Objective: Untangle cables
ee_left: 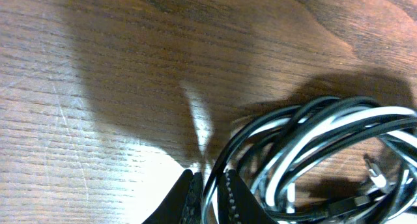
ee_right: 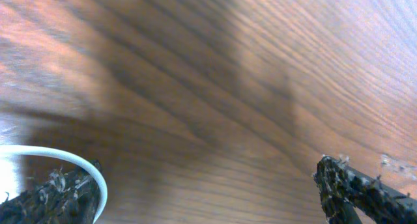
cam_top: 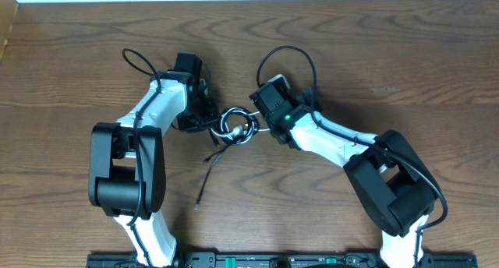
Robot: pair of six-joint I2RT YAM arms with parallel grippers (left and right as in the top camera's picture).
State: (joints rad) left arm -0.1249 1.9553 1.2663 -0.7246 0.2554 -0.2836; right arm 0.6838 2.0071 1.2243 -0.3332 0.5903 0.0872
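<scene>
The cables [cam_top: 236, 128] lie knotted in a small coil of black and white strands on the wooden table, between the two arms. One black tail [cam_top: 206, 178] trails toward the table's front. My left gripper [ee_left: 210, 199] is shut on a strand at the coil's left edge, and the rest of the coil [ee_left: 326, 142] spreads to its right. My right gripper [ee_right: 208, 198] is wide open at the coil's right side with only bare wood between its fingers. A white cable loop [ee_right: 71, 157] curves around its left finger [ee_right: 58, 198].
The table [cam_top: 390, 50] is dark brown wood. The arms' own thick black wires [cam_top: 140, 61] arch over each wrist. A black rail [cam_top: 257, 260] runs along the front edge.
</scene>
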